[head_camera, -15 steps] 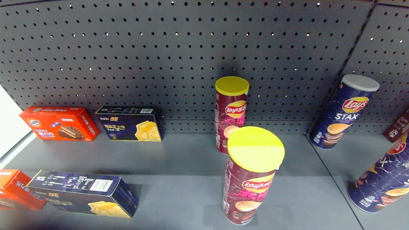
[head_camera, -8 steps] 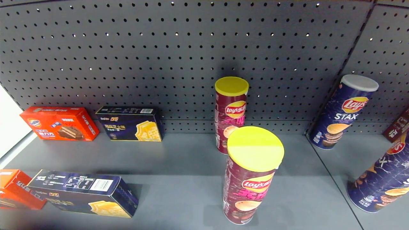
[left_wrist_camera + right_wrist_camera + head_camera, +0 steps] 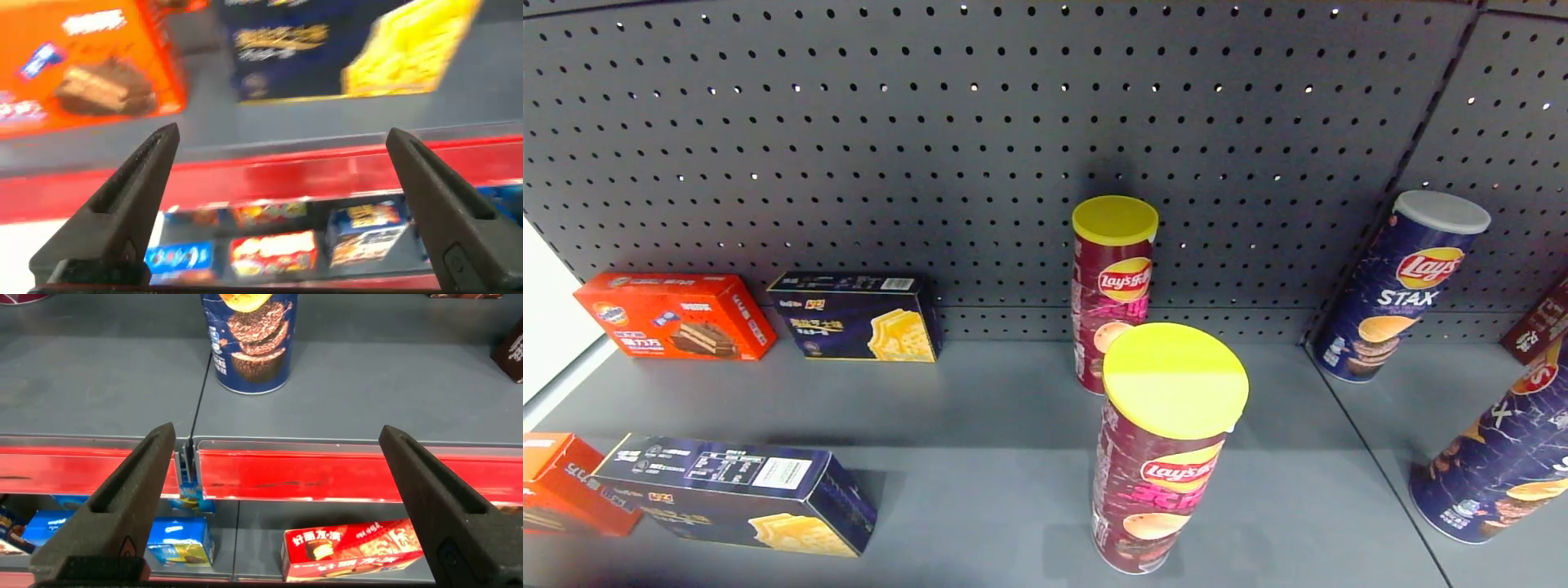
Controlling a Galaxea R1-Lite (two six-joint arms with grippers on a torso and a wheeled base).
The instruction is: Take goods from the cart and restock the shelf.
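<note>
You have a dark pegboard panel [image 3: 849, 122] standing at the back and a red price strip [image 3: 327, 475] along the front.

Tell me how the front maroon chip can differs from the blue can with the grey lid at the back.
The front maroon can has a yellow lid; the blue can has a grey lid. The maroon can stands near the front of the shelf; the blue can stands at the back by the pegboard. Both are tall lidded cylinders.

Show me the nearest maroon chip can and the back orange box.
nearest maroon chip can [image 3: 1164, 465], head view, on its front label.
back orange box [image 3: 674, 320], head view, on its front face.
</note>
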